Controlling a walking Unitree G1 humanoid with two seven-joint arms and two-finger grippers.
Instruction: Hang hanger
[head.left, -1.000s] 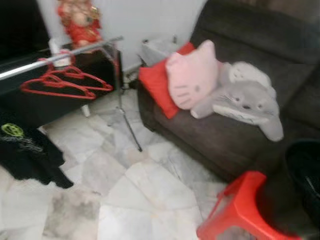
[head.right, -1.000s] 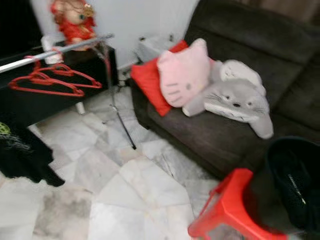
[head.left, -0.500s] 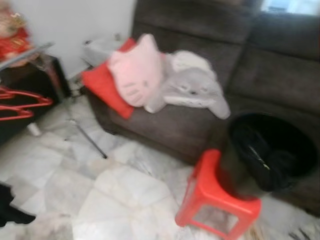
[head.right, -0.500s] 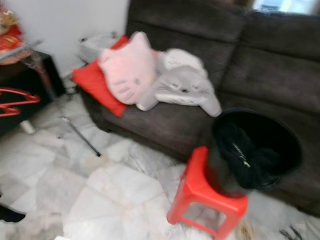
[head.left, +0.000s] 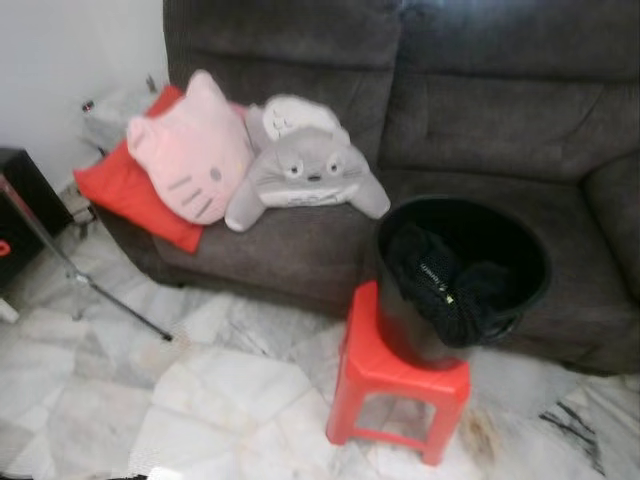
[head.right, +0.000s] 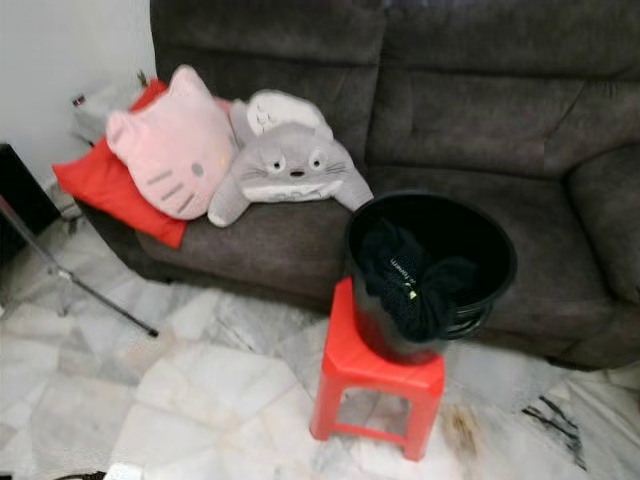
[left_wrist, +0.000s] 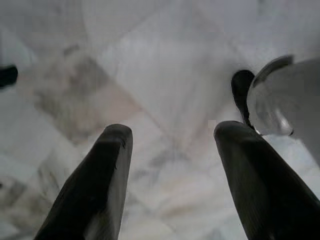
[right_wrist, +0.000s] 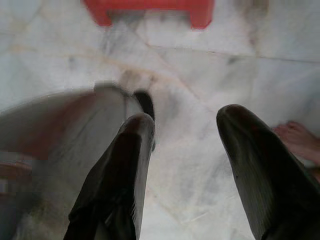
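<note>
Hanger (head.left: 3, 247): a red sliver at the frame edge, above the rack leg (head.left: 95, 292). Black bucket (head.left: 462, 275) of dark clothes stands on red stool (head.left: 398, 385) before the sofa (head.left: 480, 120). Left gripper (left_wrist: 170, 132) and right gripper (right_wrist: 187, 117) hang over marble floor (head.left: 230, 390), fingers spread, holding nothing.

I can make out just a sliver of a red plastic hanger (head.left: 3, 247) at my far left, cut off by the frame edge. Just beside it, the clothes rack's thin grey metal leg (head.left: 40, 230) slants down to the marble floor.
</note>
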